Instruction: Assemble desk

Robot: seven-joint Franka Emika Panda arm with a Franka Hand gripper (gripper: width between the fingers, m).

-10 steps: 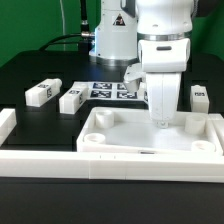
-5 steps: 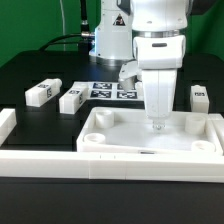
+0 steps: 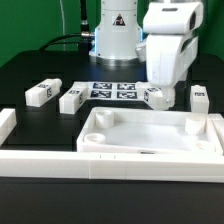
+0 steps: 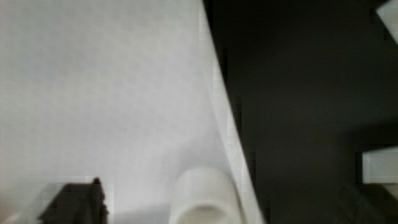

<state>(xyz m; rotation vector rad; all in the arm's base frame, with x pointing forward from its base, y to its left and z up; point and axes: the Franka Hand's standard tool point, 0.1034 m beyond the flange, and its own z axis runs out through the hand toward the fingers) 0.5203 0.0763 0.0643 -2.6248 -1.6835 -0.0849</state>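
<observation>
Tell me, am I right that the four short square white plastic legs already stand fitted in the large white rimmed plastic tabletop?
No, not fitted. The exterior view shows the four legs lying loose on the black table behind the tabletop, two toward that view's left, two toward its right.

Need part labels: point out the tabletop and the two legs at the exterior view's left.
tabletop (image 3: pixel 140 125), exterior view, bare inner floor
leftmost leg (image 3: pixel 40 92), exterior view, top face
neighbouring leg (image 3: pixel 72 98), exterior view, top face
</observation>
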